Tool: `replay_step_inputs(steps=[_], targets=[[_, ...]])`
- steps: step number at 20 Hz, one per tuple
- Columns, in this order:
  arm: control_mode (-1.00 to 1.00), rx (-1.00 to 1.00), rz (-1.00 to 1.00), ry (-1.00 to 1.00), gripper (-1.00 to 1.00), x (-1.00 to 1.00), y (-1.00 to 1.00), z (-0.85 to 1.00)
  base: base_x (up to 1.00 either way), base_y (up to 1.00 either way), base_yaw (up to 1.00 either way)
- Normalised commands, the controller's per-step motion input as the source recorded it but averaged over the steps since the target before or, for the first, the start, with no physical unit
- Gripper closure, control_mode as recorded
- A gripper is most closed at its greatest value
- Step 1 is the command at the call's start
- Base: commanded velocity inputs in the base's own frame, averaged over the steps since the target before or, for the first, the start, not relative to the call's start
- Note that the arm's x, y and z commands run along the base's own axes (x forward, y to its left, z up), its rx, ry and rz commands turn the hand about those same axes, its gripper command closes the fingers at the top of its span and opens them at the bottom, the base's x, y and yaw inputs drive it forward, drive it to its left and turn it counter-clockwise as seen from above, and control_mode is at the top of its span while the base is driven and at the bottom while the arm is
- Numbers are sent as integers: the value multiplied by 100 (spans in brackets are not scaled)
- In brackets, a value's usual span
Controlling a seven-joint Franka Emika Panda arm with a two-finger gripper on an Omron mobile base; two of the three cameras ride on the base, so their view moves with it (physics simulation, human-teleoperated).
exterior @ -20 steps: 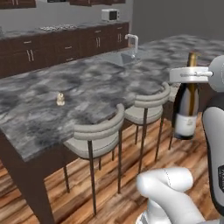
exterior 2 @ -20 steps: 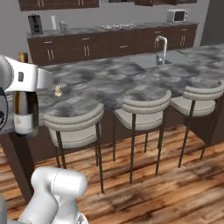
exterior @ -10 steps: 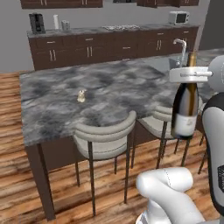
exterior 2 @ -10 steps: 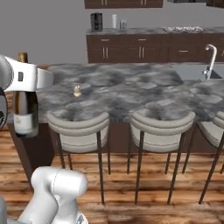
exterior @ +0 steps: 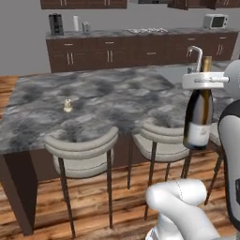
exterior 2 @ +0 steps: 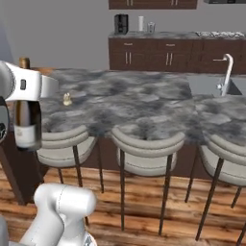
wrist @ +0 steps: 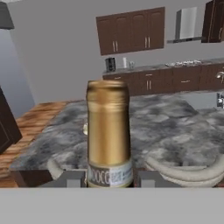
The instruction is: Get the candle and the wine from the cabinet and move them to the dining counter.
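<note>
step: carry wine to surface | end effector (exterior: 205, 80) pinching bottle (exterior: 198, 117) at its neck — hanging upright beside stools | candle (exterior: 67, 105) already on surface (exterior: 117, 101) | advice: keep bottle vertical, clear stool backs, lower onto bare stone

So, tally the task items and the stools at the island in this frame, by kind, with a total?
Wine bottle, held in the gripper: 1
Candle, on the dining counter: 1
Grey cushioned stools: 3 in the right base view
Total: 5
</note>
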Motion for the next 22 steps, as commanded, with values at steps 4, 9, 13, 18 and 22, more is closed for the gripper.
replay_step_inputs(steps=[4,9,13,18,22], targets=[[100,0,0,0,100,0,0,0,57,-76,2],[100,0,0,0,100,0,0,0,64,-41,-9],[100,0,0,0,100,0,0,0,77,-23,-3],[100,0,0,0,100,0,0,0,84,-32,0],[100,0,0,0,100,0,0,0,74,-44,0]])
